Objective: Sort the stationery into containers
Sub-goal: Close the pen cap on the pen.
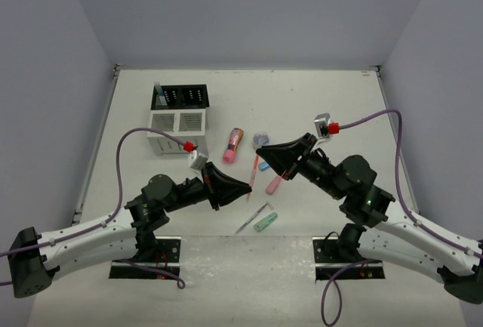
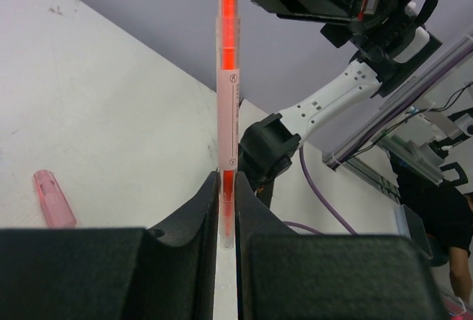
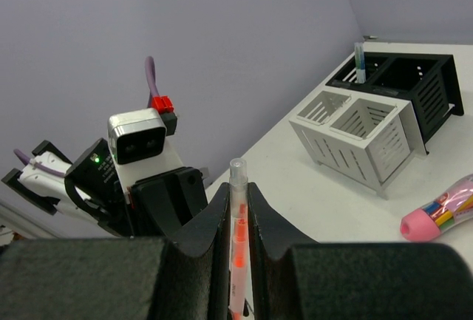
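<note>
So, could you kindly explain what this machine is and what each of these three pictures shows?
These are two robot arms bolted to a table. The overhead picture shows the left arm and the right arm from above. The other two pictures come from a camera on each wrist, looking along its own jaws. Both pairs of jaws are closed on one orange pen, apparently passing it across. On the table lie a pink patterned tube, a grey-blue roll, a blue capsule, a pink capsule, a green capsule and a grey pen. The black-and-white organiser is the container; one pen stands in it.
</note>
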